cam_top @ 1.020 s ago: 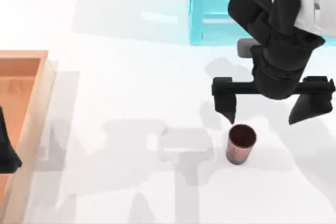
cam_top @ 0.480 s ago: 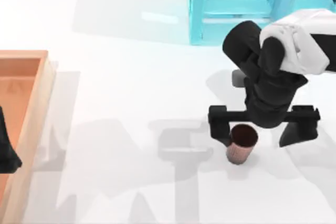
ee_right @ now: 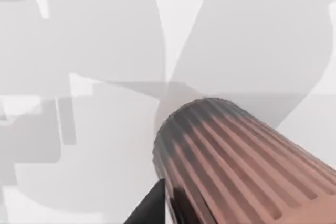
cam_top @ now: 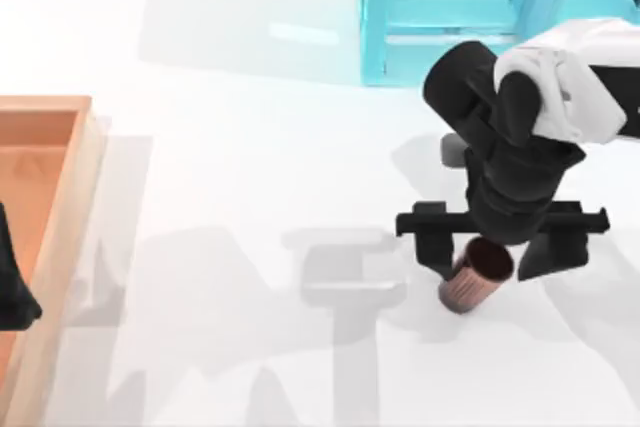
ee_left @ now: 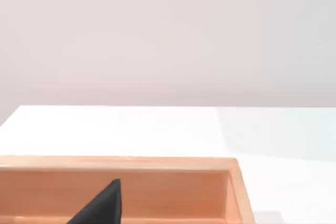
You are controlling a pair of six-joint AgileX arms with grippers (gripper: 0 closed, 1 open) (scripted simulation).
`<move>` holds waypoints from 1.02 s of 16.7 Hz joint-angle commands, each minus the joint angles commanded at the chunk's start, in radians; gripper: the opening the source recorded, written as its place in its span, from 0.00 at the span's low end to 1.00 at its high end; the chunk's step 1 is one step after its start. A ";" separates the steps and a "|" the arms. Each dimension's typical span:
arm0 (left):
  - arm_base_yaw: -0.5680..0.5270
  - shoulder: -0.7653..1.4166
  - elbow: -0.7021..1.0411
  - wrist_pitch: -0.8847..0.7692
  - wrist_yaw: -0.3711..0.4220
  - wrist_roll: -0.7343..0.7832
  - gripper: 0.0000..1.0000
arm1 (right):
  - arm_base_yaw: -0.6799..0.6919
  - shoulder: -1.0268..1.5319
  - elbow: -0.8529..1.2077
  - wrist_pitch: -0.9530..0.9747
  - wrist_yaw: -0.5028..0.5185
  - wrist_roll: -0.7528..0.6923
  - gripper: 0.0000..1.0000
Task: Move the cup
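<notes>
The cup (cam_top: pixel 472 279) is a small copper-brown ribbed cylinder on the white table, right of centre, and it leans with its dark rim tipped toward the right. My right gripper (cam_top: pixel 500 253) hangs straight over it, open, with one black finger on each side and the left finger close against the wall. In the right wrist view the ribbed cup (ee_right: pixel 236 161) lies slanted beside a black fingertip (ee_right: pixel 150 209). My left gripper (cam_top: pixel 12 297) is parked at the left edge over a wooden box.
An open wooden box (cam_top: pixel 62 197) runs along the table's left side, and its rim (ee_left: pixel 157 163) appears in the left wrist view. A cyan frame (cam_top: pixel 440 17) stands at the back right. Bare white tabletop lies between the box and the cup.
The right gripper came forward and down over the cup, and its fingers drew slightly closer together. The cup, upright before, now leans to the right. The left arm has not moved.
</notes>
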 joint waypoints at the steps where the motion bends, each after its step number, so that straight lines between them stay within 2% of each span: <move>1: 0.000 0.000 0.000 0.000 0.000 0.000 1.00 | 0.000 0.000 0.000 0.000 0.000 0.000 0.47; 7: 0.000 0.000 0.000 0.000 0.000 0.000 1.00 | 0.000 0.000 0.000 0.000 0.000 0.000 0.02; 17: 0.000 0.000 0.000 0.000 0.000 0.000 1.00 | -0.003 -0.003 0.000 -0.002 0.000 -0.001 0.00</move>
